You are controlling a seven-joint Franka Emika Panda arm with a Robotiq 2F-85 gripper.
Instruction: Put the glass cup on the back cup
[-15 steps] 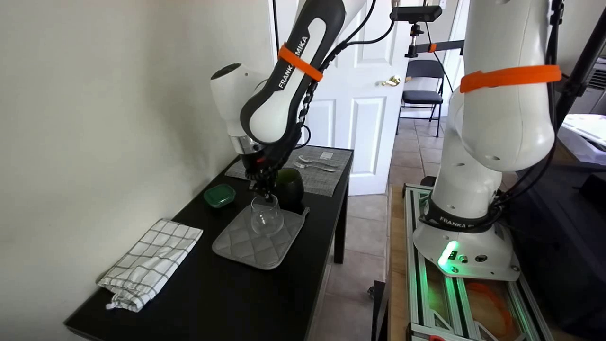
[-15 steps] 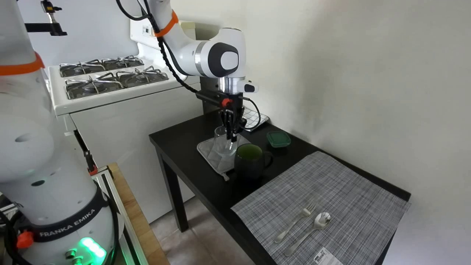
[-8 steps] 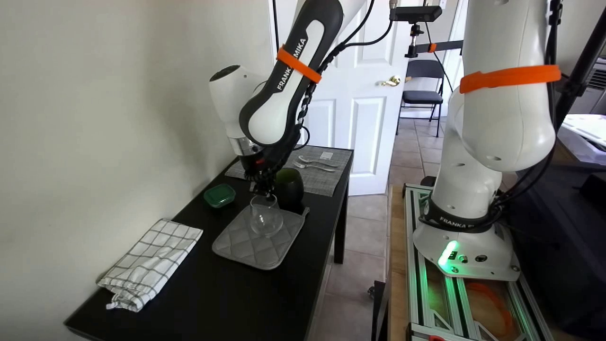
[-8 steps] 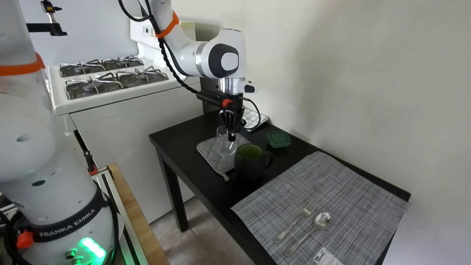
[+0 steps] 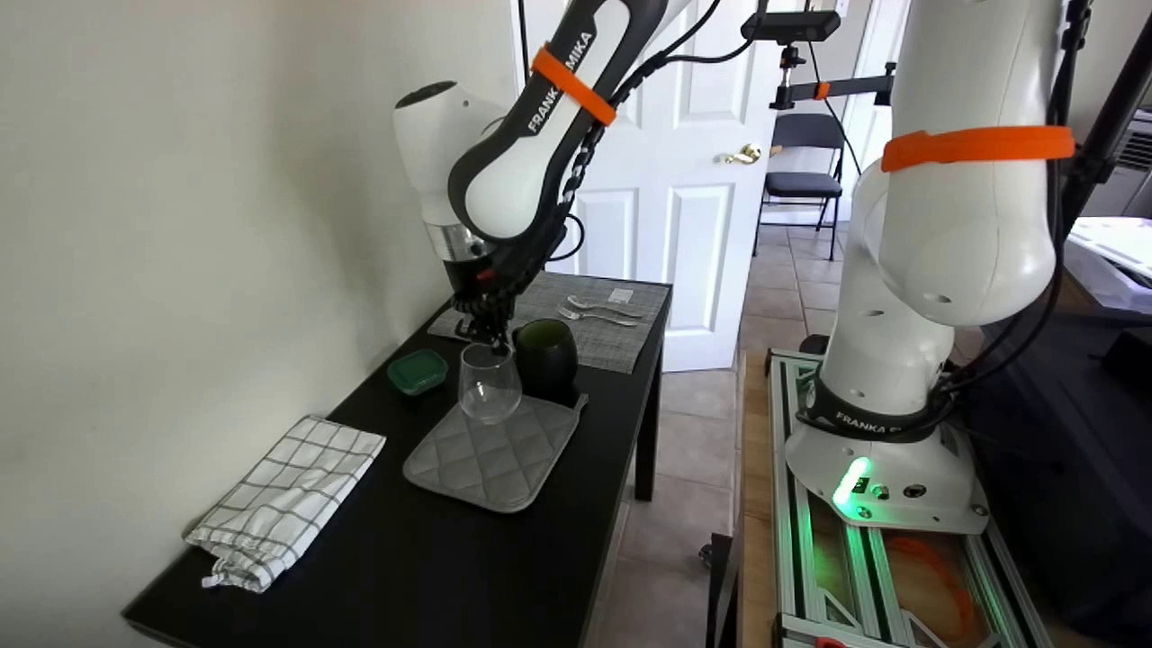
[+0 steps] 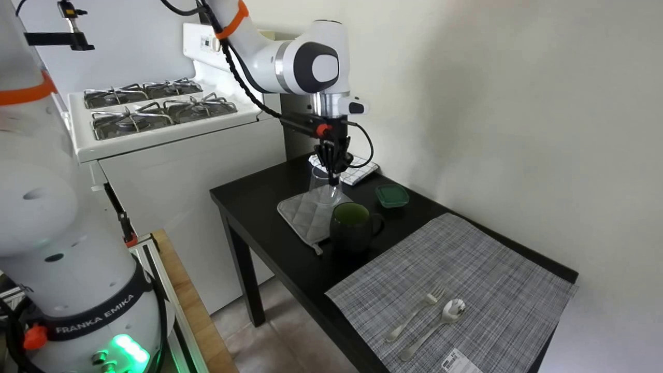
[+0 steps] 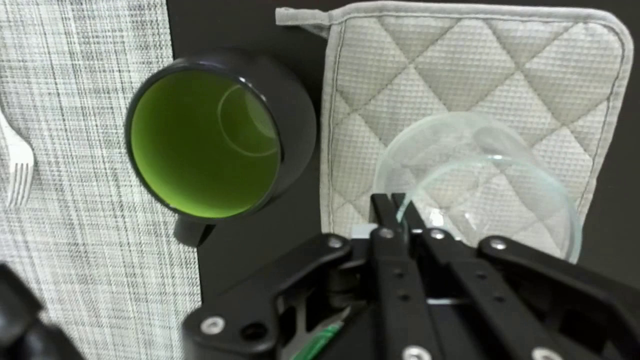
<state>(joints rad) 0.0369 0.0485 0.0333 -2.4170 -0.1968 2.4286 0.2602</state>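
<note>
The clear glass cup (image 5: 489, 387) hangs upright or nearly so from my gripper (image 5: 498, 346). The fingers (image 7: 393, 201) are shut on its rim in the wrist view, where the glass cup (image 7: 500, 210) shows right of the fingertips. In an exterior view the glass cup (image 6: 318, 190) is faint, with the gripper (image 6: 334, 180) at its rim. It appears lifted above the grey quilted pad (image 5: 490, 472). The back cup, a dark mug with green inside (image 7: 200, 145), stands on the table left of the pad in the wrist view. The back cup (image 6: 344, 235) is upright and its mouth is uncovered.
A green-lidded container (image 5: 418, 372) stands near the wall. A grey placemat (image 6: 466, 259) with a fork (image 6: 414, 313) and spoon (image 6: 435, 329) lies beyond the back cup. A checked towel (image 5: 288, 495) lies at the other end. The back cup's handle (image 6: 378, 224) points toward the wall side.
My gripper has risen with the glass cup in it, and both have shifted slightly toward the wall. The back cup and the pad have not moved.
</note>
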